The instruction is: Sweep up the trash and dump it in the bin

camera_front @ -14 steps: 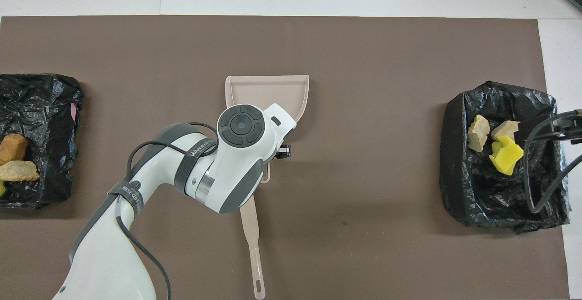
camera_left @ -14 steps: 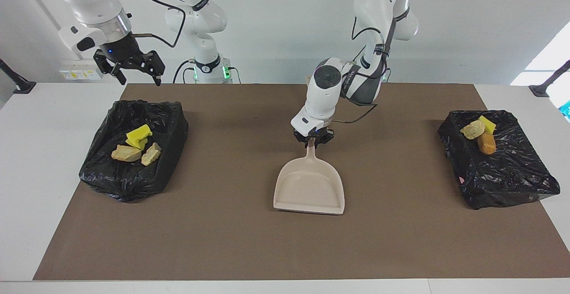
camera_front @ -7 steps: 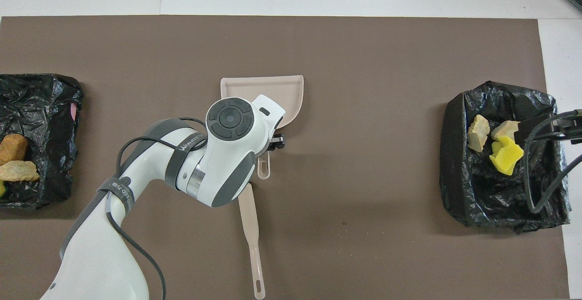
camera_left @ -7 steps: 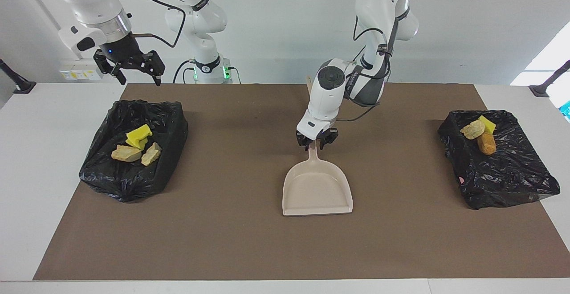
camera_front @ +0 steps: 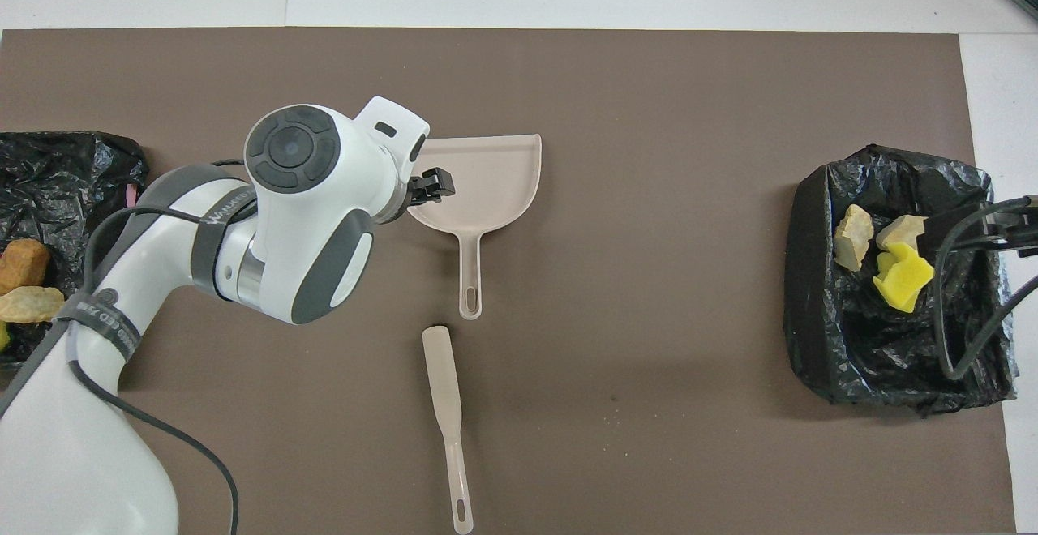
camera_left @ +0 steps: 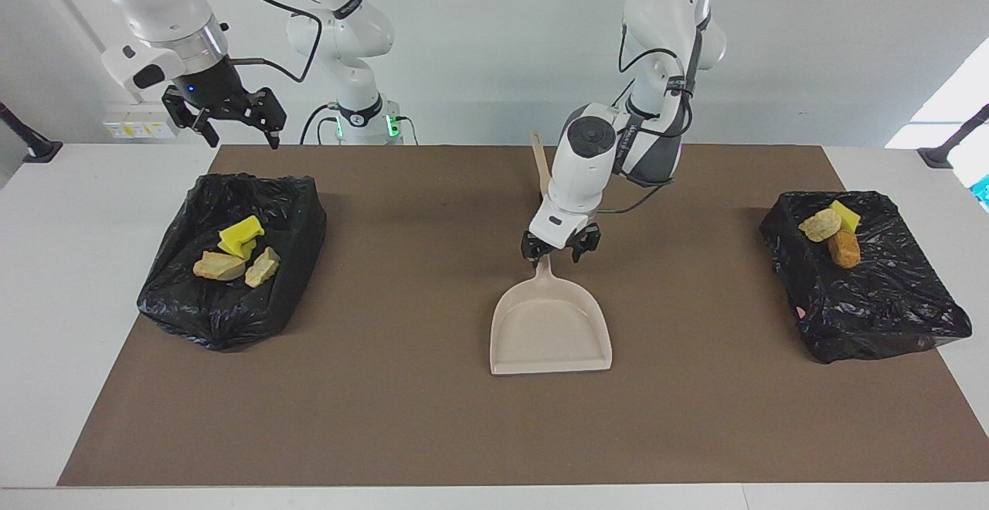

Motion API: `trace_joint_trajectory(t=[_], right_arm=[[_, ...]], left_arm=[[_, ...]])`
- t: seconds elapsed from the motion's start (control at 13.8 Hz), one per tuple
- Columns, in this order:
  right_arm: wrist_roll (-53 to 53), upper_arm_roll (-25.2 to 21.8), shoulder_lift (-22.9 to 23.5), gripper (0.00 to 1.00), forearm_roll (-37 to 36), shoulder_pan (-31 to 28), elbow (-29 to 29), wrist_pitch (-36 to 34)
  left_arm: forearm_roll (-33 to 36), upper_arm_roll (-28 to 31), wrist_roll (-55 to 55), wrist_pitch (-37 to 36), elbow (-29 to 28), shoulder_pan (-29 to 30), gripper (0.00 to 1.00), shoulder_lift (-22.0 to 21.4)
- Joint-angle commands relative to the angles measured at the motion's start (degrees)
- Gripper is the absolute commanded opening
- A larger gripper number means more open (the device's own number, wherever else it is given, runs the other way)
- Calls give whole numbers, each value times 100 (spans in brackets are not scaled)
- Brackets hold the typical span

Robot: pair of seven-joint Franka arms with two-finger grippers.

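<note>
The left gripper (camera_left: 561,251) hovers with jaws apart over the beige plastic dustpan's (camera_left: 550,324) scoop, whose handle runs twelve-to-six seen from overhead. The yellow, tan and orange trash scraps (camera_left: 220,266) sit in the black-bagged bins (camera_left: 224,317) at three and nine. The right gripper (camera_left: 232,127), also apart, waits over one bin.

I'm reading only a dark band around the left arm (camera_front: 219,219), printed with white letters that seem to begin "WANJIE"; I'm making out no other text.
</note>
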Motion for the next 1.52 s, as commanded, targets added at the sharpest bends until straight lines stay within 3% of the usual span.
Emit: trace_joint_trajectory(t=[0.0, 0.43, 0.87, 1.16, 1.45], right_arm=[[96, 17, -70, 100, -15, -21, -42, -39], [96, 17, -70, 100, -15, -21, -42, -39], [96, 17, -70, 100, -15, -21, -42, -39], [96, 17, -70, 100, -15, -21, -42, -39], [96, 17, -70, 100, -15, -21, -42, -39]], left_arm=[[131, -60, 212, -202, -6, 372, 100, -300], [131, -60, 2161, -1608, -50, 1330, 100, -1127], [122, -60, 4016, -2049, -50, 2261, 100, -1453], [70, -25, 4292, -2058, 178, 2561, 100, -1672], [52, 1, 4195, -2794, 775, 2579, 100, -1822]])
